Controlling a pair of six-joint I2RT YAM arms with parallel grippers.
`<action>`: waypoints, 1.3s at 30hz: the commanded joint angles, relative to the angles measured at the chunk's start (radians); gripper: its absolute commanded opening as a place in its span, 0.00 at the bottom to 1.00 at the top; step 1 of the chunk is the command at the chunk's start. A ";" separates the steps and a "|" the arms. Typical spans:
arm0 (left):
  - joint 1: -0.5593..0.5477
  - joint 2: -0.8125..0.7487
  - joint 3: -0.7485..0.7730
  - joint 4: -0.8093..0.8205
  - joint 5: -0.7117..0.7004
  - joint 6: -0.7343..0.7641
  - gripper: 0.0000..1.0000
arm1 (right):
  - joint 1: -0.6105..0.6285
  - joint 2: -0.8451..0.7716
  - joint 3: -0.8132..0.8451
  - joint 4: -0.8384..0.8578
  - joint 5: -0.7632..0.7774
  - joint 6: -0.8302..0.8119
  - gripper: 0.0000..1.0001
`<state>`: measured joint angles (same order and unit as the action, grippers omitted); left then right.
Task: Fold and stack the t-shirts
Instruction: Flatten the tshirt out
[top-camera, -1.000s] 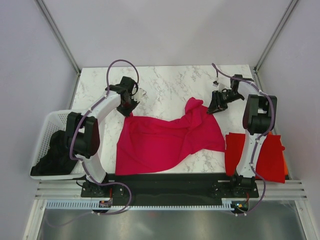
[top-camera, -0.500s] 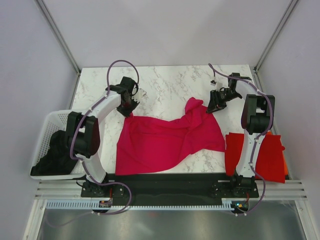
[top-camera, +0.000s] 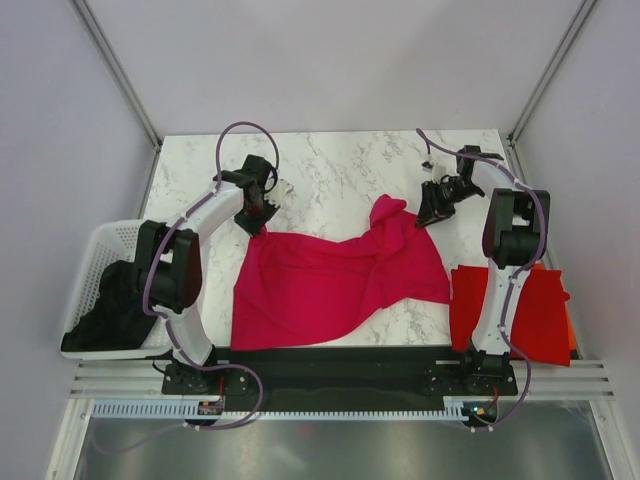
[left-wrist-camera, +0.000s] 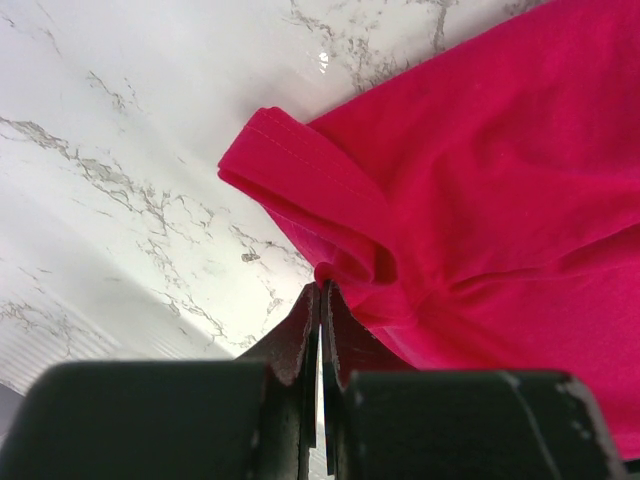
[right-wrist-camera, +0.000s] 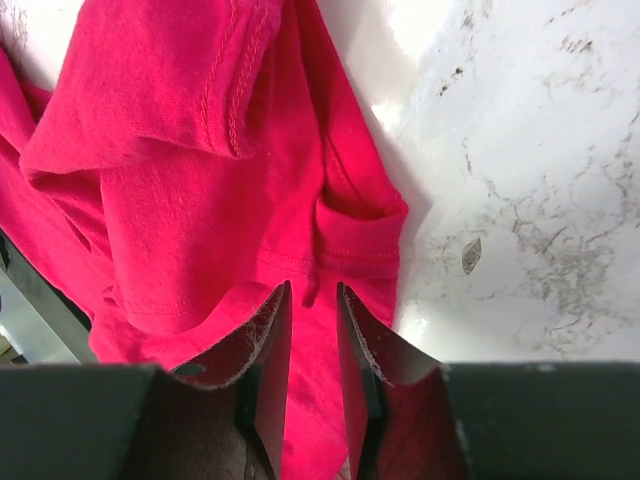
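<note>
The crimson-pink t-shirt (top-camera: 330, 285) lies spread and partly rumpled at the centre of the table (top-camera: 340, 170). The left claw (left-wrist-camera: 321, 292) is clamped tight on a fold at the shirt's far-left corner, beside the sleeve hem. The right claw (right-wrist-camera: 312, 292) is narrow, poised over a ridge of cloth at the far-right sleeve. Folded red t-shirts (top-camera: 540, 310) sit at the near-right edge. A white basket (top-camera: 95, 240) stands left.

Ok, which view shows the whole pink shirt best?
Top external: the whole crimson-pink t-shirt shows, spread and rumpled. Left wrist shows only a hemmed corner pinched by the left gripper; right wrist only bunched folds at the right gripper.
</note>
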<state>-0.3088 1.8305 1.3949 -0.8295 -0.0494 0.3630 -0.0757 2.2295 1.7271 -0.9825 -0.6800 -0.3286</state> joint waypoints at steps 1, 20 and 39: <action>0.007 0.001 0.024 0.023 0.011 0.017 0.02 | 0.001 0.019 0.043 0.001 -0.018 -0.012 0.32; 0.005 0.006 0.024 0.024 -0.001 0.019 0.02 | 0.024 0.036 0.046 -0.018 -0.052 -0.030 0.27; 0.180 -0.085 0.277 0.012 0.014 0.039 0.02 | -0.075 -0.080 0.526 -0.102 -0.026 -0.015 0.00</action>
<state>-0.1841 1.8267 1.5475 -0.8436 -0.0429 0.3656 -0.0963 2.2524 2.1002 -1.1088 -0.6983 -0.3660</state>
